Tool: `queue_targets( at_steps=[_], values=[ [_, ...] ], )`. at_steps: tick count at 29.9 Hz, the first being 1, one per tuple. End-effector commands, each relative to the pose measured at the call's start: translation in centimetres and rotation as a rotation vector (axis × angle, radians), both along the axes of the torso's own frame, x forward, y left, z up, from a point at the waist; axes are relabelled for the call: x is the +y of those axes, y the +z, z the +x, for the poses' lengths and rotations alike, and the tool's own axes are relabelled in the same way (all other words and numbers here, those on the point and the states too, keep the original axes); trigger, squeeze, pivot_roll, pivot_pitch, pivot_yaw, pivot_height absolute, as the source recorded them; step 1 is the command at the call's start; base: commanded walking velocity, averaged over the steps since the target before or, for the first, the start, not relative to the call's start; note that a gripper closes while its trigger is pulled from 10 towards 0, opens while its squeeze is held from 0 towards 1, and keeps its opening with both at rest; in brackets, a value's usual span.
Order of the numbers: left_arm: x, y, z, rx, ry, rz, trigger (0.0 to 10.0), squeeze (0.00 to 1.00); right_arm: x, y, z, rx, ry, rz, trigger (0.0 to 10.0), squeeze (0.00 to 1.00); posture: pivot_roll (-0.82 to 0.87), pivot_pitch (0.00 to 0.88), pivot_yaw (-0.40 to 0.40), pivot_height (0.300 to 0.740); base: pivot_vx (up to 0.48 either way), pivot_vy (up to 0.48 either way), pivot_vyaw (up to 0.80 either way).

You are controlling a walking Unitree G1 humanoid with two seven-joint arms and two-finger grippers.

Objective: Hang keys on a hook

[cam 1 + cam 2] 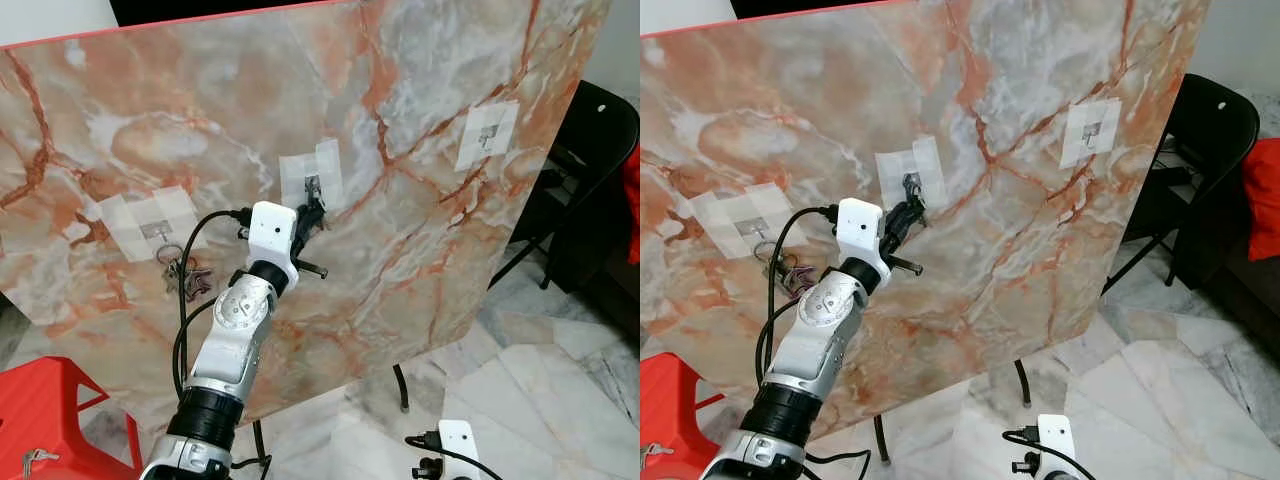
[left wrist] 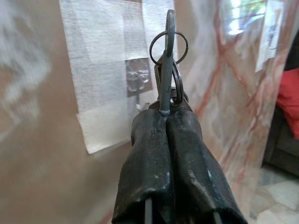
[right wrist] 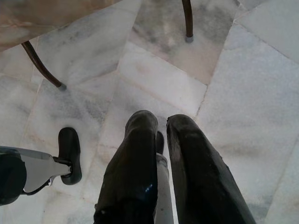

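The keys (image 2: 167,77), a small bunch on wire rings, stand up from the tips of the left gripper (image 2: 166,116), whose two black fingers are pressed together and pinch the bunch at its base; one ring rises above the rest, close in front of the middle hook (image 2: 138,86), though whether it touches the hook cannot be told; that hook is a small clear piece stuck to the marble-patterned board (image 1: 420,250) under a patch of white tape (image 2: 100,70); in the head views the left gripper is raised against the middle of the board, its silver arm (image 1: 235,330) reaching up from the near left; to the left on the board a second taped hook (image 1: 156,230) carries another bunch of keys (image 1: 185,275), hanging just below it; far to the right a third taped hook (image 1: 487,133) is bare; the board leans on dark legs over a pale marble floor (image 1: 540,390); a red stool (image 1: 50,415) is at the near left, a black chair (image 1: 590,180) at the right behind the board's edge; the right gripper (image 3: 161,135) hangs low over the floor, fingers slightly parted, gripping nothing.
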State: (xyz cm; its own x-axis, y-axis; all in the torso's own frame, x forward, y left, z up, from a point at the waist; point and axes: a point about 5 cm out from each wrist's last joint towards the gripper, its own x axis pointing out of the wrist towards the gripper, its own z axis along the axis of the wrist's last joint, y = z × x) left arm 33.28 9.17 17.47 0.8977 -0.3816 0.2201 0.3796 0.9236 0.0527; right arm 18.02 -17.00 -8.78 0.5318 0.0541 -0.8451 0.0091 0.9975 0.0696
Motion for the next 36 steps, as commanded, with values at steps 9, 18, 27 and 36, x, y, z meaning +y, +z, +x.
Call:
queue_targets(
  at_steps=[9, 18, 27, 36],
  values=[
    [0.3, -0.3, -1.1, -0.002, -0.035, -0.014, 10.0, 0.00, 0.1, 0.0, 0.1, 0.002, 0.004, 0.001, 10.0, 0.00, 0.00, 0.000, -0.005, 0.740, 0.000, 0.000, 0.00],
    [0.4, -0.1, -1.1, -0.004, -0.033, -0.028, 10.0, 0.00, 0.1, 0.0, 0.1, 0.001, 0.000, 0.002, 10.0, 0.00, 0.00, 0.000, -0.004, 0.740, 0.000, 0.000, 0.00],
    [0.6, -0.5, -0.7, 0.025, -0.003, -0.053, 10.0, 0.00, 0.1, 0.0, 0.1, 0.000, -0.001, 0.002, 10.0, 0.00, 0.00, 0.000, -0.004, 0.740, 0.000, 0.000, 0.00],
    [0.6, -1.2, -0.6, 0.062, 0.002, -0.055, 10.0, 0.00, 0.0, 0.0, 0.1, 0.000, -0.001, 0.002, 10.0, 0.00, 0.00, 0.000, -0.006, 0.740, 0.000, 0.000, 0.00]
  ],
)
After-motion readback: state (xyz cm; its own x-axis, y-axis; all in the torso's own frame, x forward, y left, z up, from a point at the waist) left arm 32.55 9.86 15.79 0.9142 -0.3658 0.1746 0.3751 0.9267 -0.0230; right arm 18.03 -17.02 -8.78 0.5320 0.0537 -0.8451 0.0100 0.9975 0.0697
